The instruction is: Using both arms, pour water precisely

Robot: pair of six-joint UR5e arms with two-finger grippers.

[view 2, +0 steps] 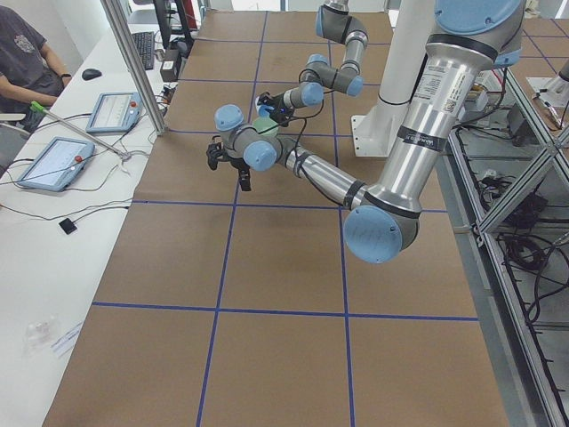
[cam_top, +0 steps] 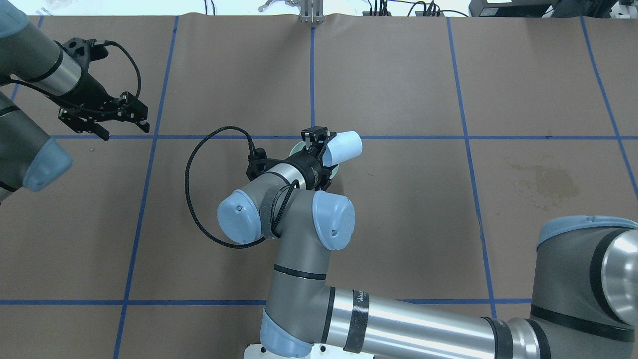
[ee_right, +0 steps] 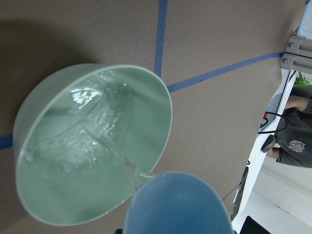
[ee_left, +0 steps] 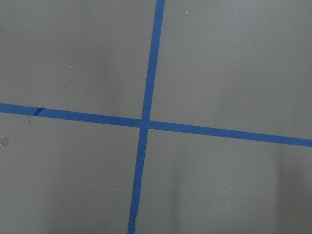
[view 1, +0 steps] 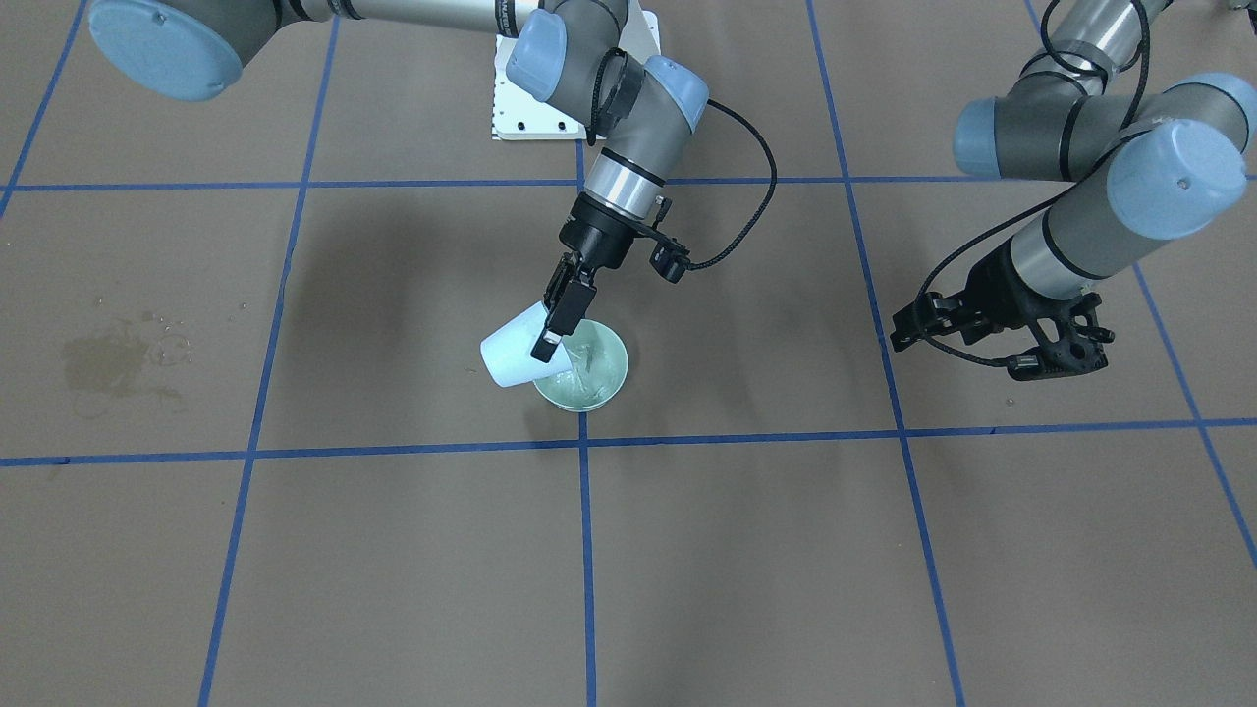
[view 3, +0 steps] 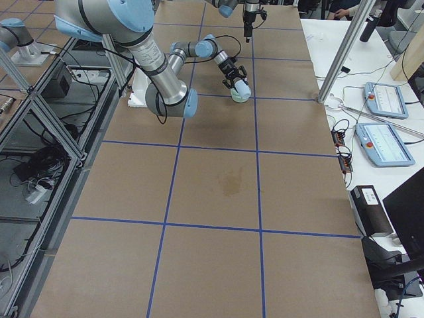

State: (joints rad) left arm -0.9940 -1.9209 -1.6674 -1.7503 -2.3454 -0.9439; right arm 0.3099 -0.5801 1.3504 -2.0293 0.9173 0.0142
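Observation:
My right gripper [view 1: 552, 319] is shut on a pale blue cup [view 1: 511, 355] and holds it tipped on its side over a pale green bowl [view 1: 601, 385] near the table's middle. The overhead view shows the same cup [cam_top: 345, 146] in the right gripper [cam_top: 323, 145], with the bowl [cam_top: 297, 148] mostly hidden under the wrist. In the right wrist view a thin stream of water [ee_right: 130, 168] runs from the cup's lip [ee_right: 175, 204] into the bowl [ee_right: 148, 114], where it ripples. My left gripper [cam_top: 122, 125] hangs open and empty, far off to the side [view 1: 913, 322].
A dark wet stain [view 1: 113, 358] marks the brown paper on my right side. Blue tape lines [ee_left: 146, 122] grid the table. The white pedestal [view 1: 520, 108] stands at my base. A person [view 2: 22, 53] sits by tablets [view 2: 53, 162] beyond the far edge.

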